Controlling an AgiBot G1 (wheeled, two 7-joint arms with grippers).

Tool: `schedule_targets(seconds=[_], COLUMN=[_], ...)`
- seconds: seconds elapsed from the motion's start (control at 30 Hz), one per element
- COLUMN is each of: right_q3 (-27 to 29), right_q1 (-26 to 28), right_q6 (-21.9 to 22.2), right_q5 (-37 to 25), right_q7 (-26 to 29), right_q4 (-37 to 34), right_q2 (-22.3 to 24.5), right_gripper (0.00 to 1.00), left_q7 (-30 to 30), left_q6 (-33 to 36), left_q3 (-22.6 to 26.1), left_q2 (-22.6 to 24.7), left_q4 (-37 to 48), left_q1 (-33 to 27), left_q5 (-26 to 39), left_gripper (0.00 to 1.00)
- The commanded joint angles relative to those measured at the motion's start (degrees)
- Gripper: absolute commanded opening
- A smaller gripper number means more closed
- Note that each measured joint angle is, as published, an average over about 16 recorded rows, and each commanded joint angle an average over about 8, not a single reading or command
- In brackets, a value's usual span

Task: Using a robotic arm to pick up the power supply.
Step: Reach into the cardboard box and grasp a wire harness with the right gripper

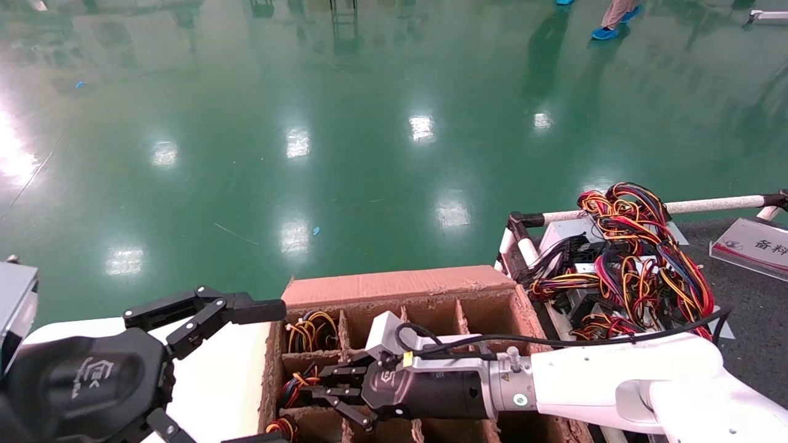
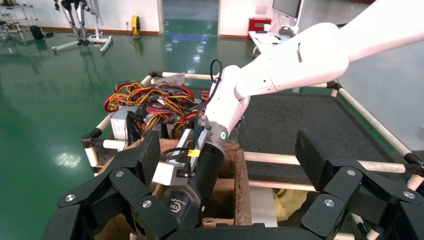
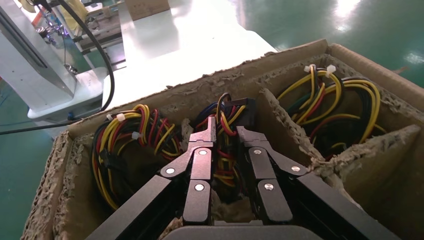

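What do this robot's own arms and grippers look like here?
The right arm is glossy white tubing ending in a black cylindrical wrist with a silver collar, a yellow tag and a looping black cable. Both the right gripper and left gripper are black, with bolted linkage fingers and a white logo on the body.

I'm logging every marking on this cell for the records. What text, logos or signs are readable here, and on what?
"备料": on the white placard, cut off at the frame edge.
White logo on the left gripper: stylized, no readable letters.
White logo on the right gripper: likewise unreadable.
Yellow warning triangle on the right arm's wrist ring: symbol only.
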Motion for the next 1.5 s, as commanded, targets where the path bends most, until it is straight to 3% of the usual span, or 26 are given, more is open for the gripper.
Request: schedule_targets(seconds=[0.03,0.13,0.3,0.4,0.57,0.7,1.0,1.5], right_q3=[-1.58,-2.95,-4.50,-5.12,-5.66,-5.97,-6.79,-8.15], right_q1=[2.58,5.36,8.54,9.95,11.93,13.03,13.80,12.78], right_q6=[-1.28,-0.61,2.08,2.70,1.76,0.95,2.21,3.88], right_q5=[-2.00,-4.18,-6.96,-7.93,-8.49,-8.75,-9.17,-7.40], right_q7=[-2.14,-5.16,-9.10,-10.91,-13.46,-15.22,-17.57,-17.70], right_q4=[-4.68,-11.22,-19.56,-22.93,-27.18,-30.01,-33.82,-33.04], right_q2=[-3.24,-7.21,-12.65,-15.23,-18.40,-20.37,-23.11,-23.48], right_gripper=[1.00,1.00,0.98,0.78,0.23,0.02,0.00,0.00], left_q7=[0.00,0.00,0.00,0.00,0.00,0.00,0.00,0.01], left_q6=[0.00,0.00,0.00,0.00,0.00,0.00,0.00,0.00], left_q3=[0.00,0.00,0.00,0.00,0.01,0.01,0.01,0.01], left_q2=[0.00,0.00,0.00,0.00,0.00,0.00,0.00,-0.01], left_q4=[0.00,0.00,0.00,0.00,0.00,0.00,0.00,0.00], left_q1=[0.00,0.00,0.00,0.00,0.00,0.00,0.00,0.00], left_q5=[0.00,0.00,0.00,0.00,0.00,0.00,-0.01,-0.01], left_gripper=[0.00,0.05,0.66,0.98,1.00,1.00,1.00,1.00])
